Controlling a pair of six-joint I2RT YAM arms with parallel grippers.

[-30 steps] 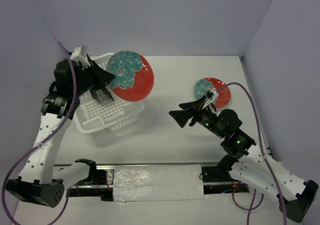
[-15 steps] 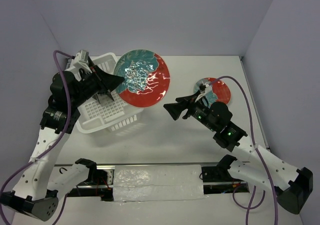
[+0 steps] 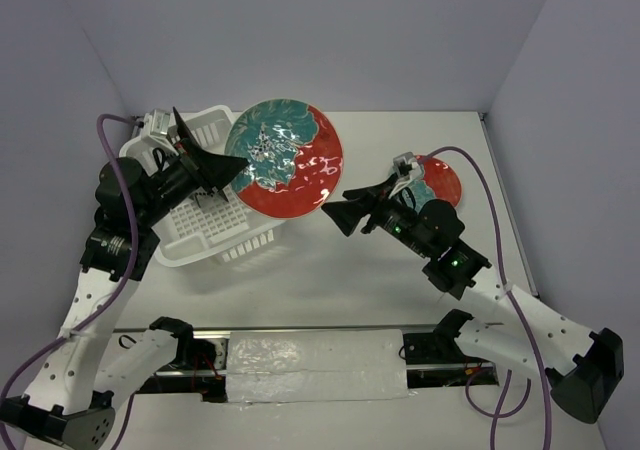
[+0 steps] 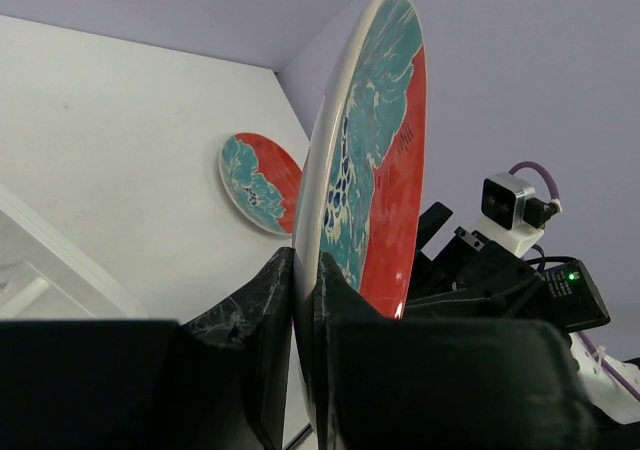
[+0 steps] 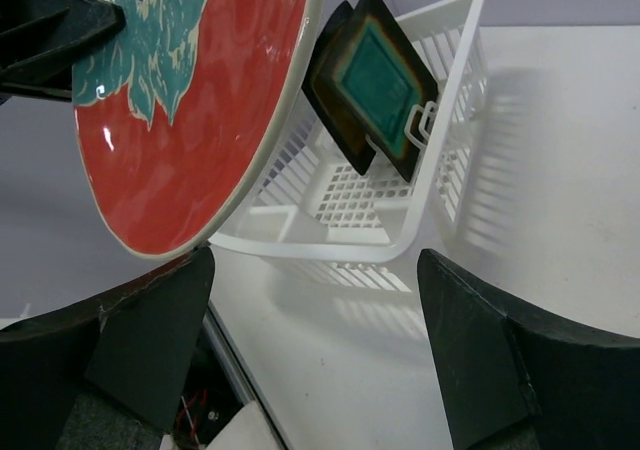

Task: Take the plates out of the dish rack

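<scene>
My left gripper (image 3: 232, 167) is shut on the rim of the large round red plate (image 3: 285, 158) with a teal floral pattern. It holds the plate in the air, to the right of the white dish rack (image 3: 190, 238). In the left wrist view the plate (image 4: 375, 150) stands edge-on between my fingers (image 4: 262, 300). My right gripper (image 3: 338, 216) is open and empty, just right of the plate. In the right wrist view the plate (image 5: 190, 100) is held by my left gripper (image 5: 160, 340). Two dark square plates (image 5: 375, 75), the front one teal-centred, stand in the rack (image 5: 445, 170).
Another red floral plate (image 3: 443, 182) lies flat on the table at the right, partly hidden by the right arm. It also shows in the left wrist view (image 4: 258, 182). The walls close in behind and at both sides.
My left gripper has lifted the red plate higher and carried it right, away from the rack. My right arm has moved left toward the plate, its gripper open.
</scene>
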